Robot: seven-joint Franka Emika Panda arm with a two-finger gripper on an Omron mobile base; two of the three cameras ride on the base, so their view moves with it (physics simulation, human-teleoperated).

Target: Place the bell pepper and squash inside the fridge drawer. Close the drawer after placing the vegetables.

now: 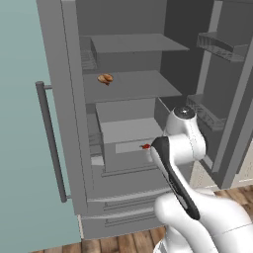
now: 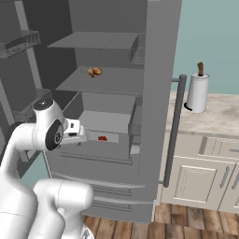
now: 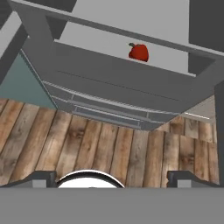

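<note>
The jaws stand wide apart and hold nothing, aimed down past the drawer (image 3: 131, 83) front. The pepper (image 3: 138, 52) already lies inside it. Probably light, stiff and slick; best gripped across its body.

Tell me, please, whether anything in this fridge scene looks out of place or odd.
Little stands out. The fridge drawer is pulled out, with the bell pepper lying inside it. An orange-brown food item sits loose on the shelf above. Nothing looks spilled or damaged.
</note>
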